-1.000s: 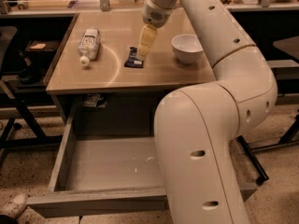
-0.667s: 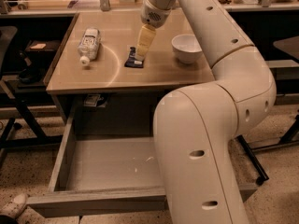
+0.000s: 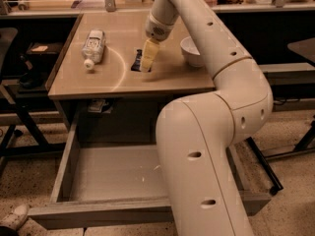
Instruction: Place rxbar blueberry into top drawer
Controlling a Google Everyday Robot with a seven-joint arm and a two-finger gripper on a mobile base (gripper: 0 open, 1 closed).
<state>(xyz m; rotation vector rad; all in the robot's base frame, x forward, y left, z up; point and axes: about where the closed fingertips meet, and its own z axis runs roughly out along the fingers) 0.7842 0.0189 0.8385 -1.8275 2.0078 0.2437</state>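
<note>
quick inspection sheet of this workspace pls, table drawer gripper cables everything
surface: tan table, faint pale arc on it
job's things: rxbar blueberry flat on the table; top drawer pulled open, bar not in it
clutter: clear bottle on its side, left; white bowl right of the bar
grippers: gripper down at the bar's right edge
cables: dark cable at right, behind the arm
surroundings: benches behind; shoe on floor, lower left

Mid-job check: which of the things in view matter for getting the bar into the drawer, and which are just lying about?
For the job:
rxbar blueberry, flat on the table
top drawer, open below the table
gripper, down at the bar

Lying about:
clear bottle, on its side, left of the bar
white bowl, right of the bar
</note>
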